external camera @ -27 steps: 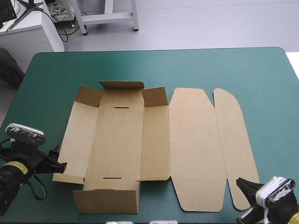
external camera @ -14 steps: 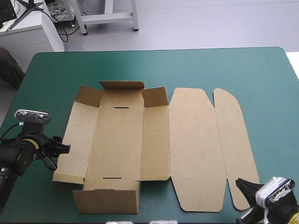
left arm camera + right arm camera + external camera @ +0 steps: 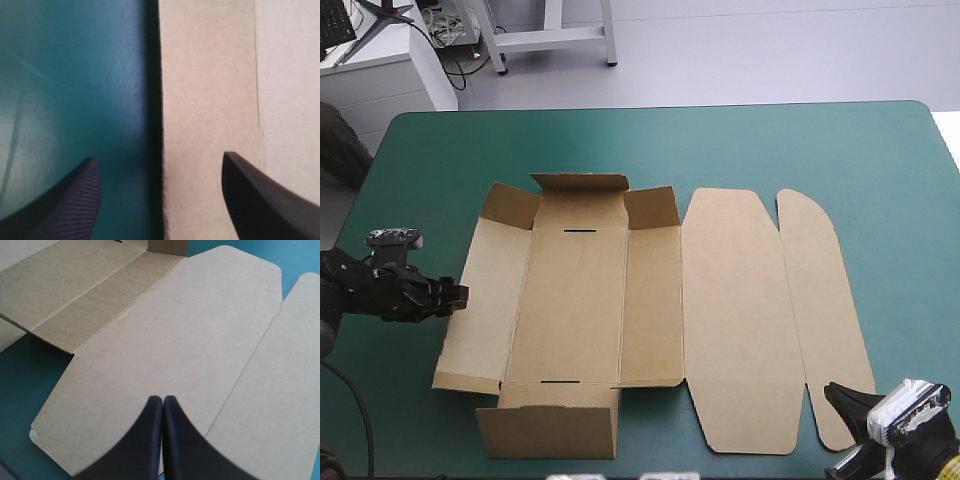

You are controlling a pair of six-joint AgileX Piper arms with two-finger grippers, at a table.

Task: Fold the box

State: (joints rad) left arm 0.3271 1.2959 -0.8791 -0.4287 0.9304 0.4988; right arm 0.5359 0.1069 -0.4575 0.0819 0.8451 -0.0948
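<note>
The brown box [image 3: 575, 300] lies opened out in the middle of the table. Its far flaps [image 3: 580, 186] and near flap [image 3: 548, 430] stand raised, and its lid panels [image 3: 740, 320] lie flat to the right. My left gripper [image 3: 458, 295] is open at the box's left edge. In the left wrist view that edge of the box [image 3: 210, 100] runs between the spread fingers of the left gripper [image 3: 159, 157], one over the board and one over the cover. My right gripper [image 3: 842, 398] is shut at the lid's near right corner. The right gripper [image 3: 162, 400] points across the box's lid [image 3: 190, 330].
The teal-green cover [image 3: 800, 150] stretches from the box's far flaps to the table's far edge, and along the right side. The table's left edge runs just behind my left arm [image 3: 360, 285]. A white cabinet [image 3: 390, 80] stands past the far left corner.
My left arm has swung toward the far side and turned its gripper in toward the box's left edge. The right arm and the box have not moved.
</note>
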